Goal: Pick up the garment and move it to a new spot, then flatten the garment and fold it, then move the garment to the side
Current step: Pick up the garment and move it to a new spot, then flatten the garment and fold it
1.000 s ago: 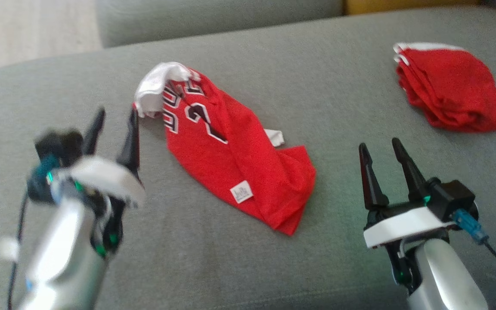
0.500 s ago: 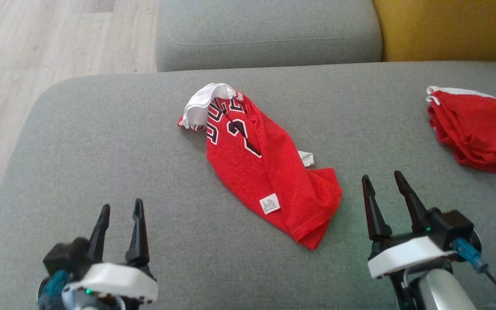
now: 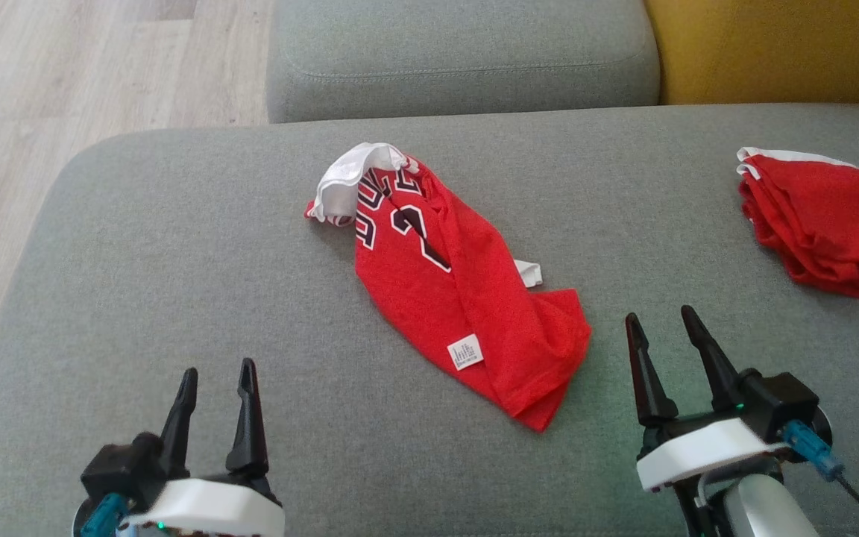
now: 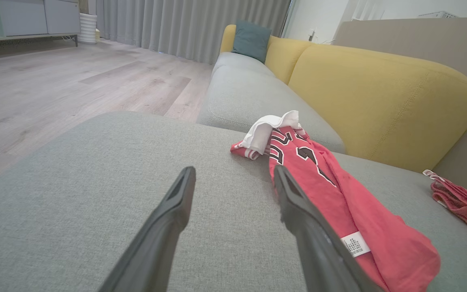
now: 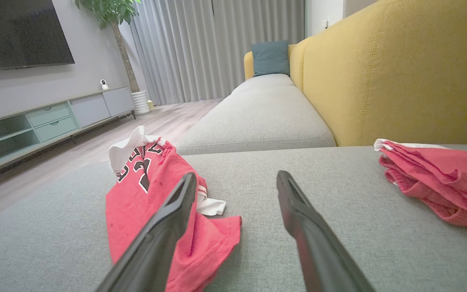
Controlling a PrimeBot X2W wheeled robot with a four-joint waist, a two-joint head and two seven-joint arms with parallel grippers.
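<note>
With the crumpled red jersey [image 3: 459, 298] lying mid-seat on the grey sofa cushion [image 3: 176, 261], and the left gripper [image 3: 218, 367] and right gripper [image 3: 658, 313] both empty with jaws apart, the pickup appeared best made by pinching a bunched fold, not a loose hem.

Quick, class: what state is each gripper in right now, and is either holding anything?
Left gripper: open, holding nothing.
Right gripper: open, holding nothing.
</note>
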